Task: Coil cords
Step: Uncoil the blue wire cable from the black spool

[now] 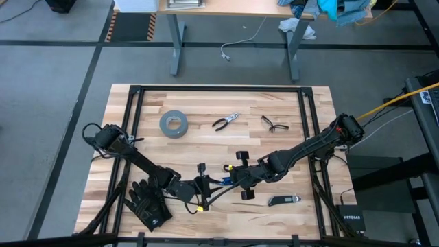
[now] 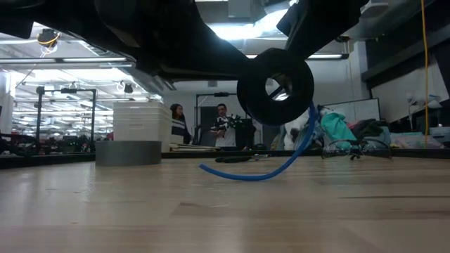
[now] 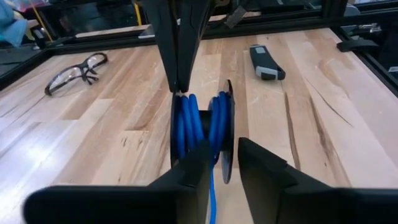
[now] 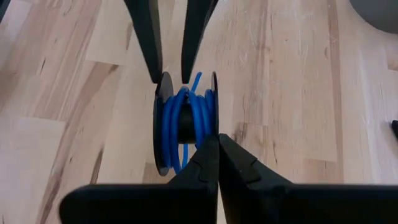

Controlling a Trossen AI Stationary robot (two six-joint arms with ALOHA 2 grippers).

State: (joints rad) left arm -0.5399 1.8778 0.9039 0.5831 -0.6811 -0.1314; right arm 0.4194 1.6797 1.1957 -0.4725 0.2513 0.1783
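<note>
The cords are a bright blue cable wound on a small black spool (image 3: 202, 124) with two thin discs. The spool hangs above the table's near middle (image 1: 221, 181). A loose blue end (image 2: 260, 174) droops from it and its lowest stretch hangs clear of the wood. My right gripper (image 4: 216, 140) is shut on one disc. My left gripper (image 3: 225, 155) comes from the opposite side, open, with a finger on either side of the other disc's rim (image 3: 227, 118); I cannot tell whether they touch it. My right gripper pinches the rim of one spool disc (image 4: 214, 121) between its two shut fingers, coming slanting down from the table's right. The spool stands on edge, lifted clear of the table, with the cable's free end hanging slack below it.
A grey tape roll (image 1: 173, 124), pliers (image 1: 225, 122) and safety glasses (image 1: 274, 124) lie toward the far side. A folded knife (image 1: 283, 200) lies near right and black gloves (image 1: 147, 206) near left. People stand in the room beyond the table (image 2: 221, 126).
</note>
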